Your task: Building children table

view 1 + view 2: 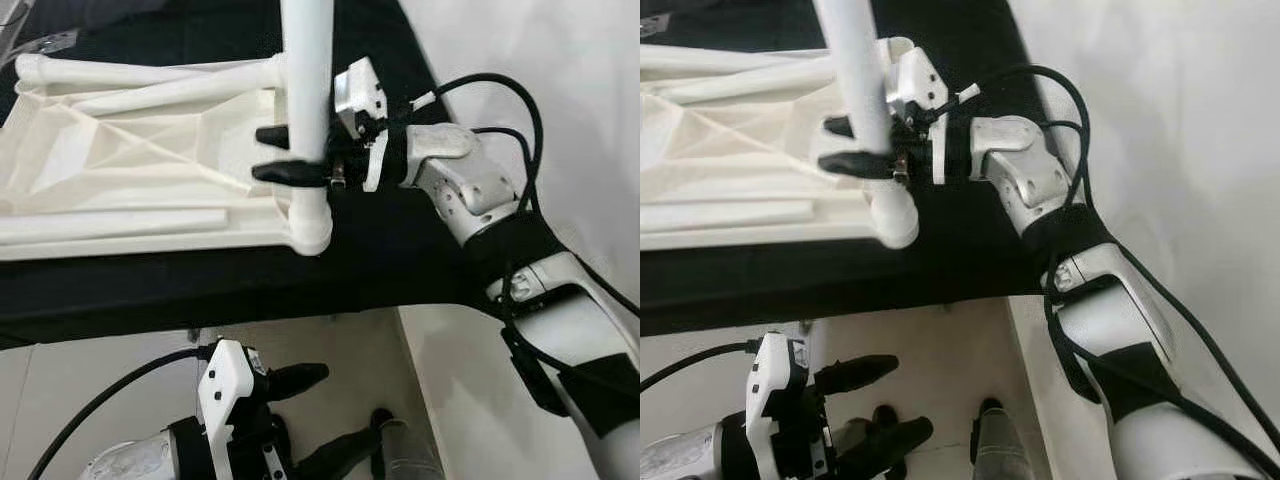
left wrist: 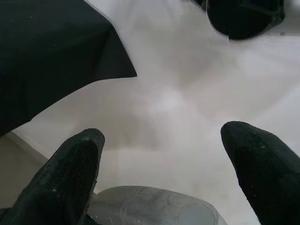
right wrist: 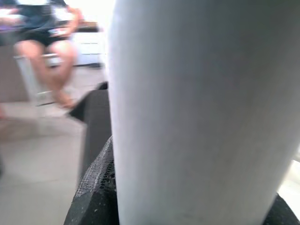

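Note:
A white children's table top [image 1: 130, 160] lies upside down on a black-covered surface [image 1: 300, 280], with loose white legs [image 1: 110, 222] resting on it. One white leg [image 1: 307, 110] stands upright in the near right corner socket. My right gripper [image 1: 285, 153] is shut on this leg, one black finger on each side; the leg [image 3: 197, 112] fills the right wrist view. My left gripper [image 1: 320, 415] is held in front of the surface's front edge, open with nothing between its fingers [image 2: 70, 178].
The black surface's front edge [image 1: 200, 320] runs across the view, with pale floor [image 1: 450, 400] below and a white wall to the right. A seated person [image 3: 47, 33] shows far off in the right wrist view.

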Controlling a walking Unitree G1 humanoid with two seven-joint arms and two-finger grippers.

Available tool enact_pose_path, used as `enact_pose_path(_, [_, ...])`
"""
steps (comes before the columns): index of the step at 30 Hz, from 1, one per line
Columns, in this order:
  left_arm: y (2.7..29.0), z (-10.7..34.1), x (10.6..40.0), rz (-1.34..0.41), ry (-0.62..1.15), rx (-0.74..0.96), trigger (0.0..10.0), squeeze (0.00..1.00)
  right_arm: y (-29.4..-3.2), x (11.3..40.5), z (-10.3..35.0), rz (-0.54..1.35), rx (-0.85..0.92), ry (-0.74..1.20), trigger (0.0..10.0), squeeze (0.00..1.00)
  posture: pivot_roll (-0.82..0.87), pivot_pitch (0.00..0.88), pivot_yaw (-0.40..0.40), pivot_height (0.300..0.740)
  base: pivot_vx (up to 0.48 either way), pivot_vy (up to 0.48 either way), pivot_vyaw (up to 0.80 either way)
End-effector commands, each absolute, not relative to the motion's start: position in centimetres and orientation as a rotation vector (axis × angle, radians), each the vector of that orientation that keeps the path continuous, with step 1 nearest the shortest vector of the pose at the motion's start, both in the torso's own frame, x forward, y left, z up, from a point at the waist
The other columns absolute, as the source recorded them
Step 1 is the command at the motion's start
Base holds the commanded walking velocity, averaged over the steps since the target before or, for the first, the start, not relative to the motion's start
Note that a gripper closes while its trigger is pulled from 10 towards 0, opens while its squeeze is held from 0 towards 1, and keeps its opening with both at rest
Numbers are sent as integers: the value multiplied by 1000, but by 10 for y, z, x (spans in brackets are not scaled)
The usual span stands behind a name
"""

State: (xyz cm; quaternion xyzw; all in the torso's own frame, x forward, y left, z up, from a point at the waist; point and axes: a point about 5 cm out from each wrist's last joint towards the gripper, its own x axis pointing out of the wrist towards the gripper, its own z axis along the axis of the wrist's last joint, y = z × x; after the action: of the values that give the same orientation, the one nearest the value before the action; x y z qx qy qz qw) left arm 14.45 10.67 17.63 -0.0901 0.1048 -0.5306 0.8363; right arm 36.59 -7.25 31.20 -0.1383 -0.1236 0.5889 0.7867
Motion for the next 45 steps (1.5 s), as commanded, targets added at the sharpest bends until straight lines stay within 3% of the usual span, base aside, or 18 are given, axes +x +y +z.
enact_pose_path(1, [107, 171, 143, -1125, 250, -192, 10000, 0, -90, 377, 270, 1090, -318, -58, 10000, 0, -17, 344, 25, 740, 0, 0, 0])
enact_pose_path(25, [107, 166, 151, -1121, 238, -185, 10000, 0, -76, 353, 231, 491, -73, 25, 10000, 0, -32, 317, 20, 740, 0, 0, 0])
enact_pose_path(34, [108, 165, 152, -1118, 238, -183, 10000, 0, -77, 350, 229, 416, -39, 21, 10000, 0, -30, 310, 19, 740, 0, 0, 0])
enact_pose_path(39, [109, 164, 153, -1116, 238, -180, 10000, 0, -70, 335, 217, 347, -12, 34, 10000, 0, -26, 307, 22, 740, 0, 0, 0])
enact_pose_path(45, [111, 163, 154, -1117, 242, -178, 10000, 0, -48, 315, 212, 392, 62, -5, 10000, 0, -26, 298, 27, 740, 0, 0, 0])
